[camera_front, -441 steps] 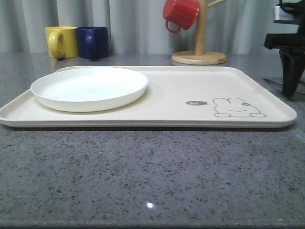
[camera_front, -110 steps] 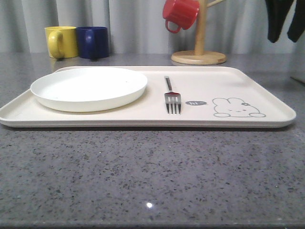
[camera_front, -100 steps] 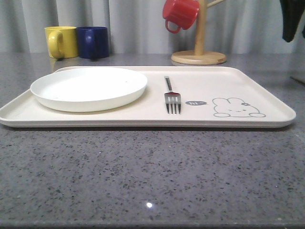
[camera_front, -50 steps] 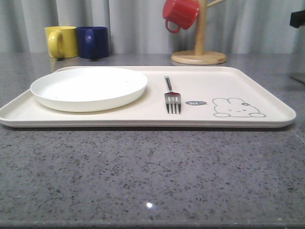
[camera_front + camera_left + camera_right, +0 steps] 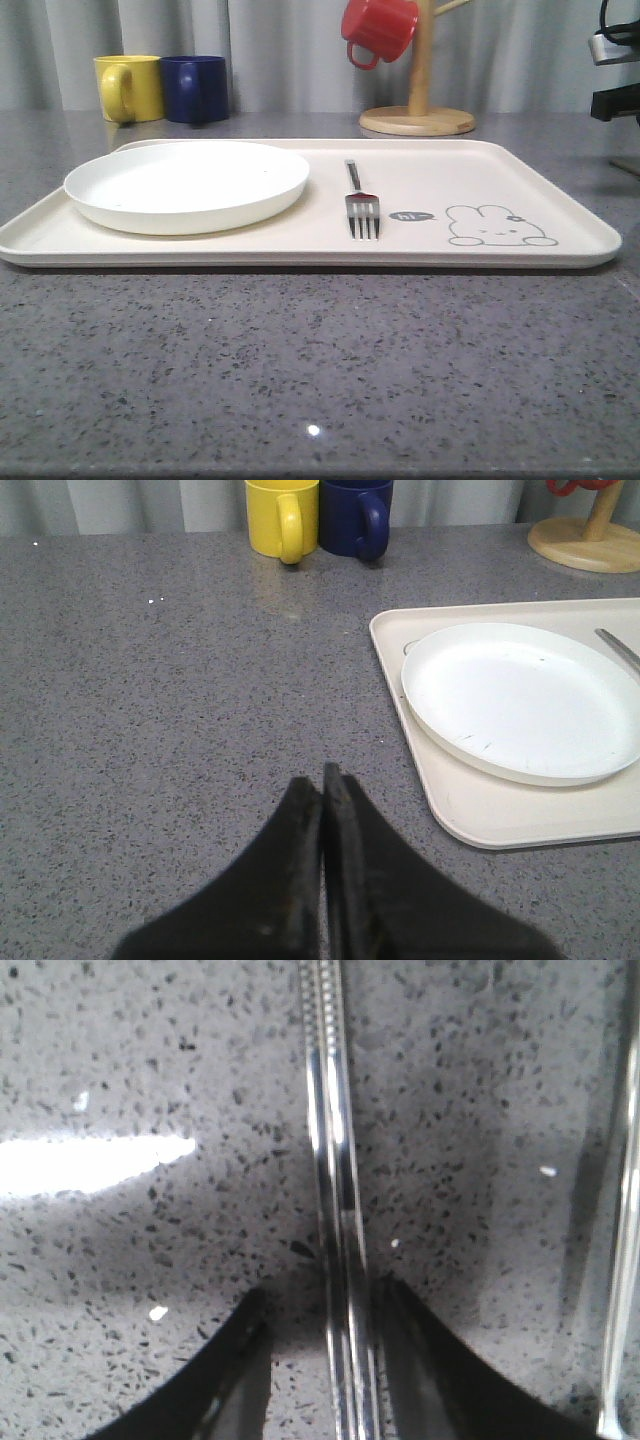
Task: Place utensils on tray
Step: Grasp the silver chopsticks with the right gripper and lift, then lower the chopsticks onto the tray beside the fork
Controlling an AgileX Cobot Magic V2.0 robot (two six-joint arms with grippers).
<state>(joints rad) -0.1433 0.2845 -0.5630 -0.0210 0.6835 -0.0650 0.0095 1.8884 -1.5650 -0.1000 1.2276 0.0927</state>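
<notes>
The cream tray (image 5: 480,170) lies across the counter with a silver fork (image 5: 361,205) on it, tines toward me, beside the rabbit drawing (image 5: 500,226). A pair of silver chopsticks (image 5: 335,1160) lies on the grey counter off the tray. My right gripper (image 5: 322,1295) is open low over them, one dark finger (image 5: 225,1380) on each side. Another slim silver utensil (image 5: 625,1210) lies beside them, and I cannot tell which kind. My left gripper (image 5: 322,775) is shut and empty above the counter, left of the tray (image 5: 500,820).
A round white plate (image 5: 187,185) takes up the tray's left half. Yellow (image 5: 130,87) and blue (image 5: 196,88) mugs stand at the back left. A wooden mug tree (image 5: 418,118) with a red mug (image 5: 380,28) stands behind the tray. Part of my right arm (image 5: 615,75) shows at the far right.
The fork has come to lie on the tray since the oldest frame. In the last second my right gripper moved a little sideways, staying low over the counter.
</notes>
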